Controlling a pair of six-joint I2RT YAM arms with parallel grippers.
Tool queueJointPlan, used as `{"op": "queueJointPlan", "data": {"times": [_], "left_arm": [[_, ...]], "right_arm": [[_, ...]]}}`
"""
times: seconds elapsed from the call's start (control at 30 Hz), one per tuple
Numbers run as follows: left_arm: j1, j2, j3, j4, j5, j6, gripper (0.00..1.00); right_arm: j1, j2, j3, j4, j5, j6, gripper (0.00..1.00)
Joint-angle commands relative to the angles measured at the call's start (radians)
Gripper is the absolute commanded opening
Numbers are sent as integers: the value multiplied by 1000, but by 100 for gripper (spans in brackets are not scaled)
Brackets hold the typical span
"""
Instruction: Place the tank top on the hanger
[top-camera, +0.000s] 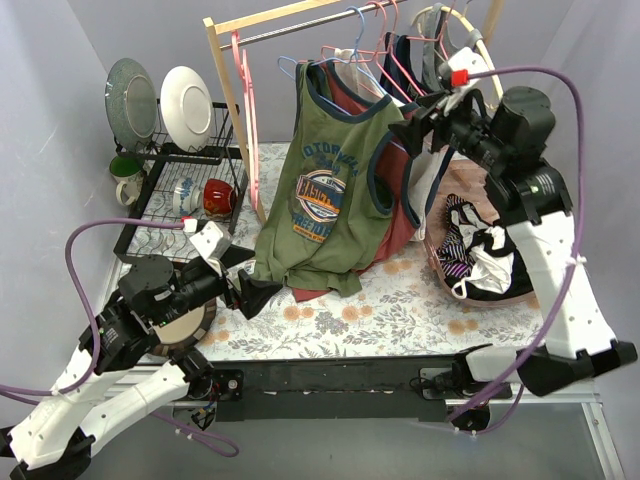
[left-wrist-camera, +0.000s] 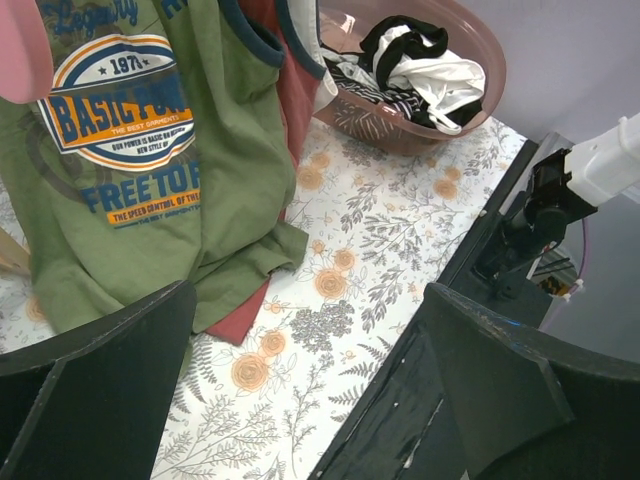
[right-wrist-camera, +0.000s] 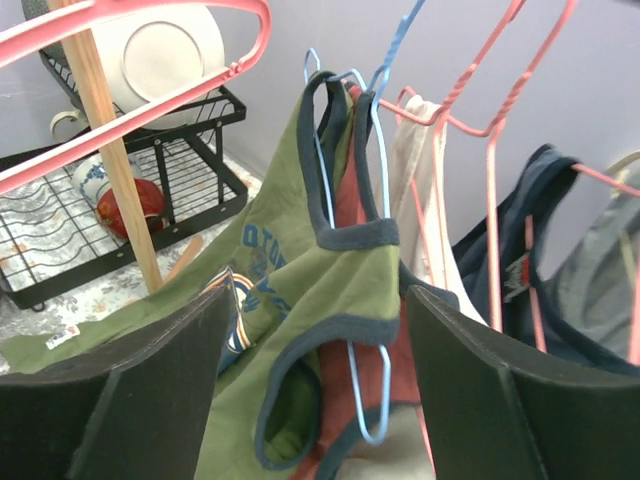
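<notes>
The olive-green tank top (top-camera: 320, 190) with its orange, white and blue print hangs on the light-blue wire hanger (top-camera: 357, 25) on the rail, and its hem lies crumpled on the floral table. In the right wrist view one shoulder strap (right-wrist-camera: 345, 285) lies over the blue hanger wire (right-wrist-camera: 380, 150), whose end loop pokes out below. My right gripper (top-camera: 410, 125) is open and empty just in front of that strap (right-wrist-camera: 320, 360). My left gripper (top-camera: 245, 290) is open and empty by the hem, above the table (left-wrist-camera: 305, 335). The tank top also shows in the left wrist view (left-wrist-camera: 120, 200).
A rust-red tank top (top-camera: 400, 220) hangs behind the green one. Pink hangers (top-camera: 245, 110) and other garments crowd the metal rail (top-camera: 300, 28). A dish rack (top-camera: 180, 190) with plates stands at the left. A pink basket (left-wrist-camera: 400, 135) of clothes sits at the right.
</notes>
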Motion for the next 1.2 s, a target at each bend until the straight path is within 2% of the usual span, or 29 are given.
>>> {"op": "queueJointPlan", "data": {"times": [0.0,0.23,0.5,0.57,0.6,0.7,1.17], "left_arm": [[1,-8,-7,21,6,-45,98],[2,-1,-38,41,-51,-137,98],[1,-71,-56,64,-118,-187,98],[1,-82,-59,58,-126,-190,98],[2,-91,-58,53,-128,-193,98],[1,-99,-53,42,-129,-193,98],[2,-114,17,7,-160,-189,98]], "right_arm": [[-19,-148,-90,-11,29,-96,84],[-155,-342,-207,-80,160,-33,95],[-324,-535,-336,-133,415,36,99],[-334,-569,-369,-133,463,45,98],[-379,-580,-375,-133,467,46,99],[-416,-598,-374,-134,475,54,99],[-505,-612,-314,-151,474,17,99]]}}
